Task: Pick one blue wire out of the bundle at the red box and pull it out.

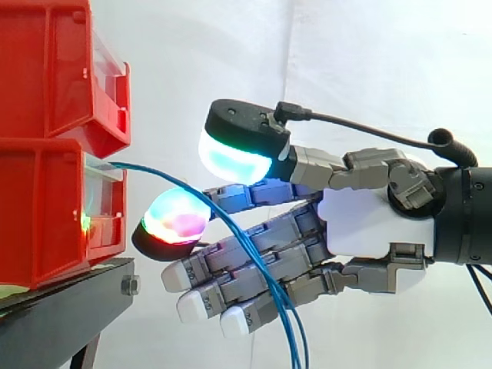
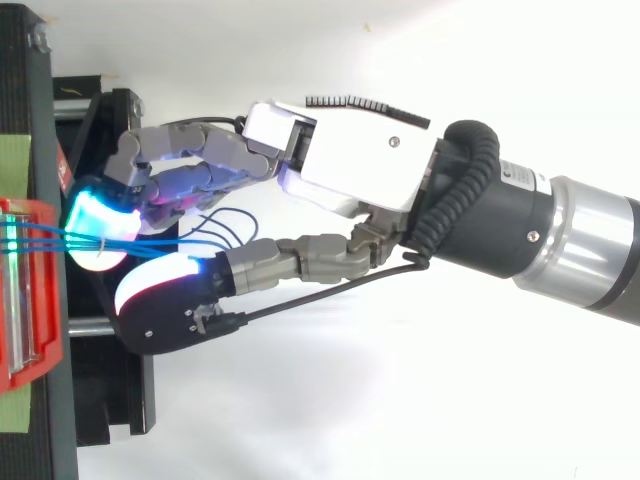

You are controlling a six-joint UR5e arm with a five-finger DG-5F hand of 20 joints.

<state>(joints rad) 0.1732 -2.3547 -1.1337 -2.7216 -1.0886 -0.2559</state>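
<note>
Several thin blue wires (image 1: 247, 247) leave the lower red bin (image 1: 46, 219) as a bundle, arch to the right and hang down in front of the hand's fingers. From above, the bundle (image 2: 50, 240) runs straight out of the bin (image 2: 30, 375) and passes between two glowing pads. The hand (image 1: 369, 223) reaches in from the right, just short of the bin. Its thumb pad (image 1: 231, 157) glows cyan-green above the wires, and a finger pad (image 1: 177, 219) glows multicoloured below them. A gap stays between these pads. The other fingers stretch out, relaxed, lower down. No wire is pinched.
A second red bin (image 1: 58, 69) is stacked on the lower one, both on the black stand (image 1: 65, 307). The stand's frame (image 2: 20, 130) runs along the left edge seen from above. A white curtain hangs behind. Slack wire loops (image 2: 215, 225) lie under the fingers.
</note>
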